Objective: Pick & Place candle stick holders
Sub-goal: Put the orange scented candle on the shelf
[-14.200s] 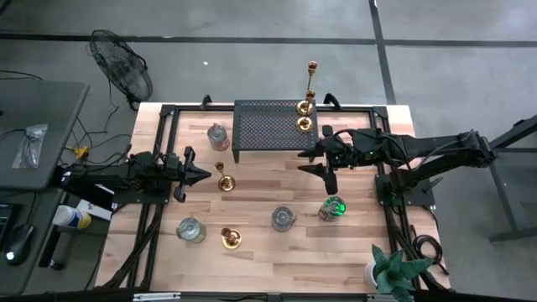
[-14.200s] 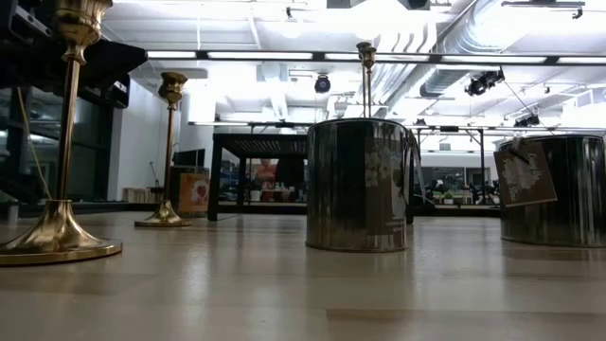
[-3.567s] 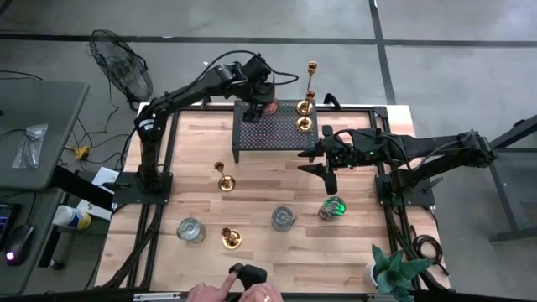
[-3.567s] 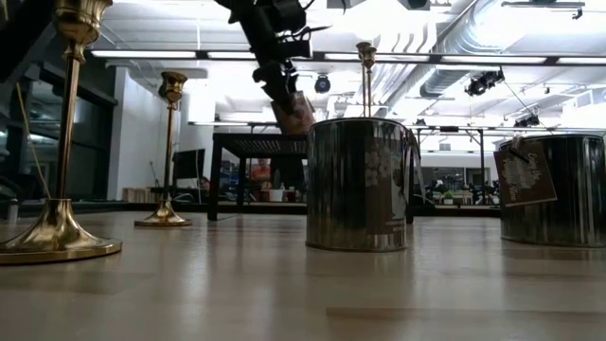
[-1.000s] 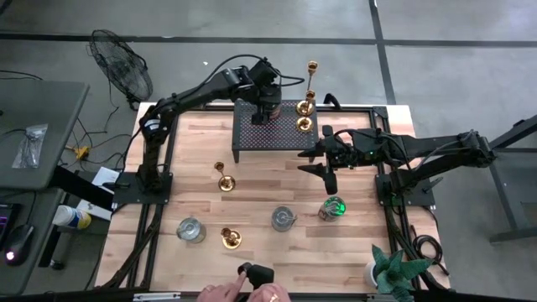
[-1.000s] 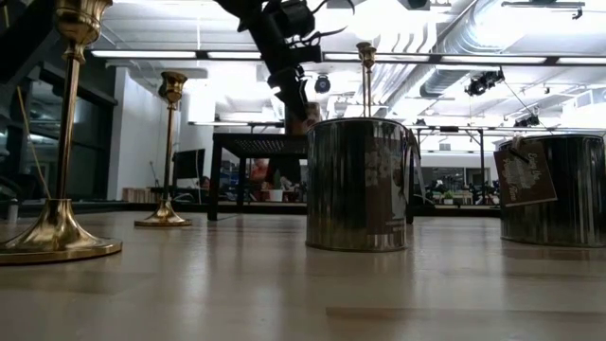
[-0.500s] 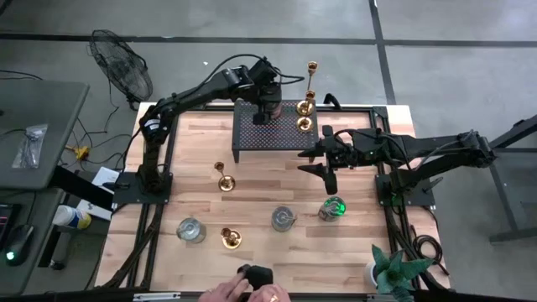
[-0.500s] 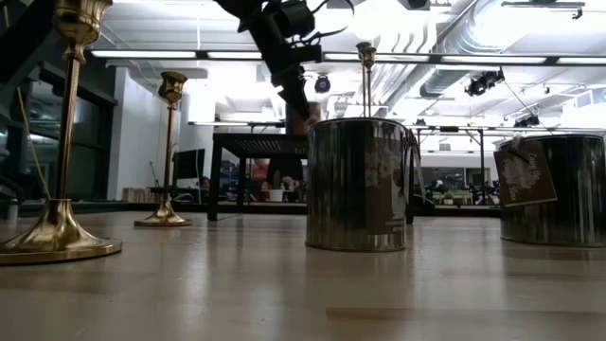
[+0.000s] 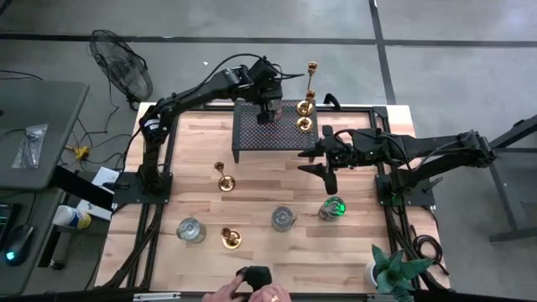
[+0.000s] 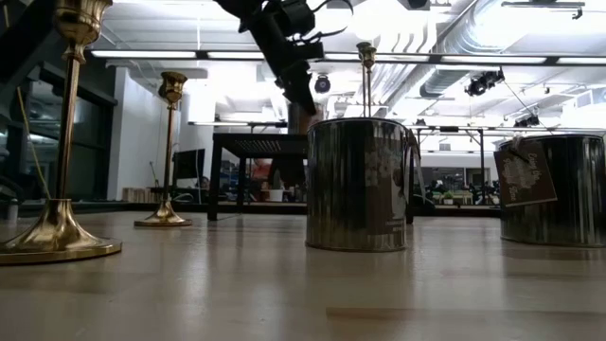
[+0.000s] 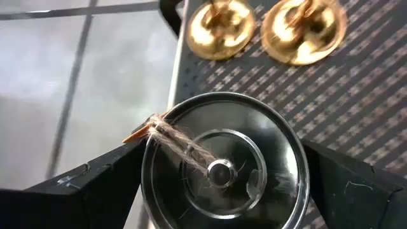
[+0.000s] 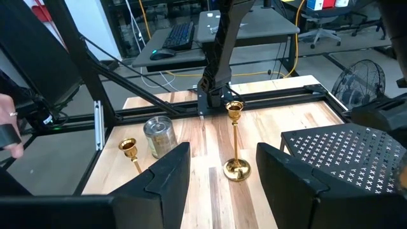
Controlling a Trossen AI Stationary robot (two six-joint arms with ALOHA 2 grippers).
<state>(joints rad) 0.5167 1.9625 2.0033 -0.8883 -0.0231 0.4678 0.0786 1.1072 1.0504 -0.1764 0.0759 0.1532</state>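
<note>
I am working over a pale wooden surface [image 9: 252, 172] set on a grey concrete floor, with a black perforated stand [image 9: 252, 134] at its far edge. The left gripper [image 11: 219, 168] is hanging over the stand's far end, its fingers [image 11: 95, 191] spread about as wide as they go, one on each side of a silvery round cup [image 11: 222, 162]. I cannot tell whether they are still pressing its wall or just clear of it. The cup is sitting upright on the mesh, directly between the fingers, so any retreat should be going straight up. Two brass candlesticks [image 11: 219, 28] are standing just to the right of it on the same stand. The right gripper [image 9: 317, 159] is waiting near the stand's right end, fingers half open, holding nothing.
</note>
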